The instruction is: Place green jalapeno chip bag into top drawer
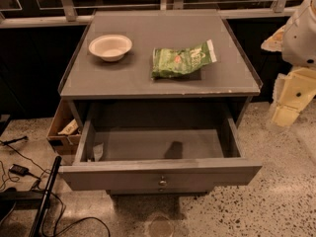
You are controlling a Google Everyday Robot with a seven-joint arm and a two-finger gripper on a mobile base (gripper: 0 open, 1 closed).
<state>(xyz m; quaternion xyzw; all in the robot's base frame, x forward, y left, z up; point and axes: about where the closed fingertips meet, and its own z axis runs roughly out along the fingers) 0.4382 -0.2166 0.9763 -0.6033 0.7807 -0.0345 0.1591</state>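
Observation:
The green jalapeno chip bag (180, 60) lies flat on the grey cabinet top (123, 78), right of centre, with its white sealed end pointing to the back right. The top drawer (158, 174) is pulled out wide open below the cabinet top, and its round metal knob (162, 182) faces me. My gripper (290, 102) hangs at the right edge of the view, beside the cabinet's right side. It is well clear of the bag and holds nothing that I can see.
A white round bowl (110, 47) sits on the cabinet top, left of the bag. A small scrap (97, 152) lies in the drawer's left corner. A brown cardboard box (61, 130) stands left of the cabinet. Cables (19, 171) and a dark pole (45, 196) lie on the floor at lower left.

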